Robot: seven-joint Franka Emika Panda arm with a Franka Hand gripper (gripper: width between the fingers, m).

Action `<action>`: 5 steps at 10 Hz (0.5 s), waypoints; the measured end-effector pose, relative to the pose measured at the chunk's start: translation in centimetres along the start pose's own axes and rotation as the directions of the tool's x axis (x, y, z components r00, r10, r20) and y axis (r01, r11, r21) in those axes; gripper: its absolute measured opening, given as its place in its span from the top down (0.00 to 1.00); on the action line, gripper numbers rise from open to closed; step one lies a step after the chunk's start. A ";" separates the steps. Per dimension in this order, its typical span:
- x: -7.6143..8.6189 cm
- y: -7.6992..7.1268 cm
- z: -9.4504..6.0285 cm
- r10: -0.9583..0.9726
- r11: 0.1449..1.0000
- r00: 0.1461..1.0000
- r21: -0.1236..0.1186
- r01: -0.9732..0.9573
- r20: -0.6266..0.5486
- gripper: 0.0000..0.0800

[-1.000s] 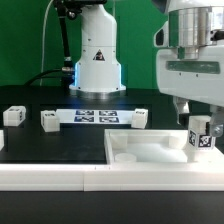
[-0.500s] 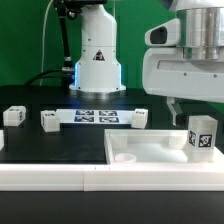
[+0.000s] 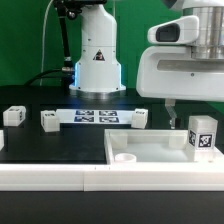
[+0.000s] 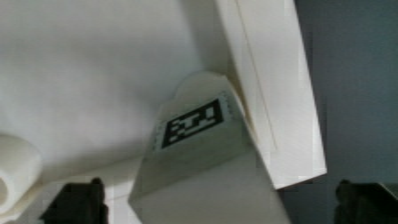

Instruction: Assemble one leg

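- The panel (image 3: pixel 150 150) lies flat on the tabletop (image 3: pixel 60 140) at the exterior view's right, its round recess (image 3: pixel 125 158) near the front left corner still empty.
- One leg (image 3: pixel 203 136) stands upright on the panel's near right corner, tag facing the camera. It looks seated there, so I judge the placing mostly done; whether it is screwed tight cannot be told.
- Three more legs (image 3: pixel 50 120) sit loose on the tabletop beside the marker board (image 3: pixel 95 116), untouched.
- The gripper (image 3: pixel 170 112) hangs above and just beside the leg; in the wrist view its fingertips (image 4: pixel 79 198) stand spread to either side of the leg (image 4: pixel 205 150) without touching, so it is open and holds nothing.
- Compared with a second ago, the gripper has turned nearly in place, and the leg, then partly hidden by the gripper, now stands clear and unmoved.
- What is left, as I judge it: confirming the leg is tight, or retreating.
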State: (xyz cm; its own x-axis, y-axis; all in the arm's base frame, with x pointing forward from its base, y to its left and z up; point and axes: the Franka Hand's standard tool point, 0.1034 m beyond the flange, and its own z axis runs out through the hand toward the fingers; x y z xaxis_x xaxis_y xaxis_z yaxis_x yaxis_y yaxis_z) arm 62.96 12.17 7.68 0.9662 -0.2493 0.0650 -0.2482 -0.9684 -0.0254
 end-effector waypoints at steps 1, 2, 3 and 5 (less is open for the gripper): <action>0.0 -0.2 -0.1 -0.066 0.998 0.998 -0.001 0.066 -0.006 0.19; 0.2 -0.1 -0.1 -0.137 0.991 0.990 0.000 0.137 -0.016 0.19; 0.3 -0.1 0.0 -0.164 0.986 0.986 0.000 0.165 -0.029 0.19; 0.3 0.1 0.1 -0.249 0.968 0.968 -0.004 0.249 -0.029 0.19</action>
State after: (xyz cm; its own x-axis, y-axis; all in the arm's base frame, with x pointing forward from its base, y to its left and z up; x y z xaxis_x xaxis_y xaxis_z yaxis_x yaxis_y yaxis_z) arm 63.23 11.97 7.59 0.9951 -0.0001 0.0985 0.0004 -1.0000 -0.0046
